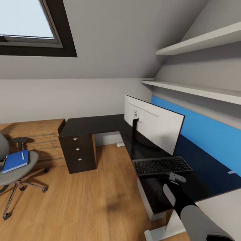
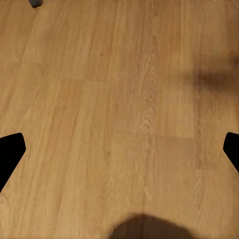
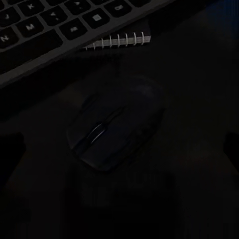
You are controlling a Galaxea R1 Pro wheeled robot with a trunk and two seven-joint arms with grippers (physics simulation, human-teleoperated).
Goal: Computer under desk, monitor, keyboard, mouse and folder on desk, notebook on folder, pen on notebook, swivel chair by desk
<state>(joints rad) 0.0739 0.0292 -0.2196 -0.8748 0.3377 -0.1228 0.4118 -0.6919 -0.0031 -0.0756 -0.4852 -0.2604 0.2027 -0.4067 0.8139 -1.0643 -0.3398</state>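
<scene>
The glossy black desk [image 1: 93, 124] carries the monitor [image 1: 152, 125], its white back towards me, and the keyboard [image 1: 162, 165] in front of it. My right gripper [image 1: 176, 177] hovers open just past the keyboard, right above the black mouse [image 3: 117, 124], one finger on either side. A white spiral binding [image 3: 119, 41] pokes out at the keyboard's [image 3: 50, 30] edge; I cannot tell if it is the notebook. At far left the swivel chair [image 1: 10, 175] holds the blue folder [image 1: 15, 160] with the white pen [image 1: 22, 155] on it. My left gripper [image 2: 119, 149] hangs open over the floor. The computer is hidden.
The dark drawer unit [image 1: 78, 154] stands under the desk's left wing, with a light wooden dresser [image 1: 40, 137] beside it. White wall shelves [image 1: 201, 90] run above the desk at right. Wood floor [image 1: 87, 201] lies between the chair and the desk.
</scene>
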